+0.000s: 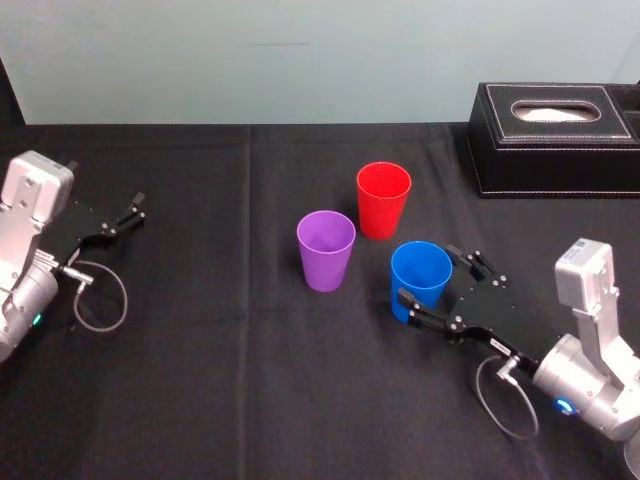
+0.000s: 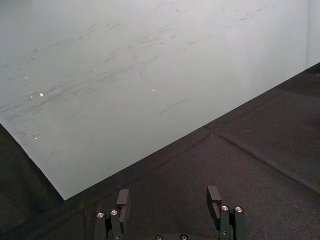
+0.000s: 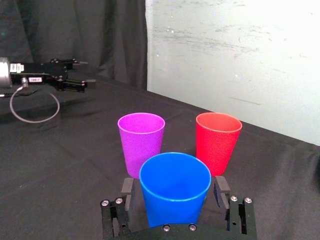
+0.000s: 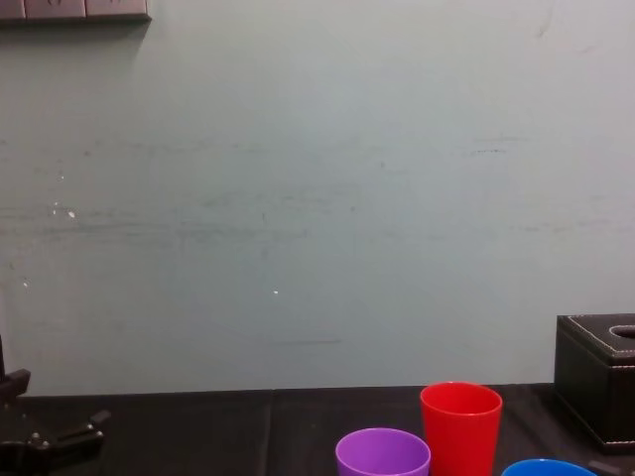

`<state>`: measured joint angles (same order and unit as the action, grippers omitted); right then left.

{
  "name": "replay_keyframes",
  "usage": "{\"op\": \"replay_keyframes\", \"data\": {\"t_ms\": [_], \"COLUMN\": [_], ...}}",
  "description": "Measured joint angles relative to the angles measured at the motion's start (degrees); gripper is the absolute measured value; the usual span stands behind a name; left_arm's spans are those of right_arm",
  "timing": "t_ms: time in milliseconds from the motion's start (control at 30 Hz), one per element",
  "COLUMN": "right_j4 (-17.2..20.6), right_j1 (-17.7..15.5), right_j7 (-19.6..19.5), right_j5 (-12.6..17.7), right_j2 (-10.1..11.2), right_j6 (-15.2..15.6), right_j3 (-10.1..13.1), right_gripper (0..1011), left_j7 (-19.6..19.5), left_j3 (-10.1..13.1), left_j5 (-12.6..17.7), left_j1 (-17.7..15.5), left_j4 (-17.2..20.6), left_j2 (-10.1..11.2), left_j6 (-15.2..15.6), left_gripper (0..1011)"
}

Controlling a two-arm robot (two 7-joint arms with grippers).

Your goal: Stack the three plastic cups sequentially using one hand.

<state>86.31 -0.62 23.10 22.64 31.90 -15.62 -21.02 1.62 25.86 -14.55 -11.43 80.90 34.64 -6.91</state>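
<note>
Right wrist view: right hand (image 3: 175, 186) sits open astride blue cup (image 3: 175, 197), likely light and slick, grip mid-wall; left hand (image 1: 130, 213) parked open.

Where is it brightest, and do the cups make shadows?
Right wrist view: the wall glares white behind the red cup. Left wrist view: bright specks dot the wall beyond the parked left claw. Head view: no clear shadows beside the purple cup or the blue cup between the right claw's fingers; the black cloth hides them.
</note>
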Motion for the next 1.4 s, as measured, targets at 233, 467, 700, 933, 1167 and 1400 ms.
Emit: {"op": "replay_keyframes", "data": {"t_ms": [233,467,700,933,1167,1400], "right_j4": [-1.6,-3.1,-3.3,-3.3,-3.2,-3.1], "right_j1": [1.5,2.5,2.6,2.6,2.6,2.5], "right_j7": [0.4,0.9,1.3,1.3,1.3,1.2], "right_j5": [-0.4,-1.3,-2.0,-1.9,-1.9,-1.9], "right_j2": [-2.0,-3.6,-4.3,-4.2,-4.1,-4.1], "right_j6": [1.4,1.8,1.7,1.7,1.7,1.8], "right_j3": [-0.1,0.1,0.5,0.5,0.5,0.5], "right_gripper": [1004,1004,1004,1004,885,777], "left_j7": [0.0,0.0,0.0,0.0,0.0,0.0], "left_j3": [0.0,0.0,0.0,0.0,0.0,0.0], "left_j5": [0.0,0.0,0.0,0.0,0.0,0.0], "left_j1": [0.0,0.0,0.0,0.0,0.0,0.0], "left_j4": [0.0,0.0,0.0,0.0,0.0,0.0], "left_j2": [0.0,0.0,0.0,0.0,0.0,0.0], "left_j6": [0.0,0.0,0.0,0.0,0.0,0.0], "left_gripper": [1005,1005,1005,1005,1005,1005]}}
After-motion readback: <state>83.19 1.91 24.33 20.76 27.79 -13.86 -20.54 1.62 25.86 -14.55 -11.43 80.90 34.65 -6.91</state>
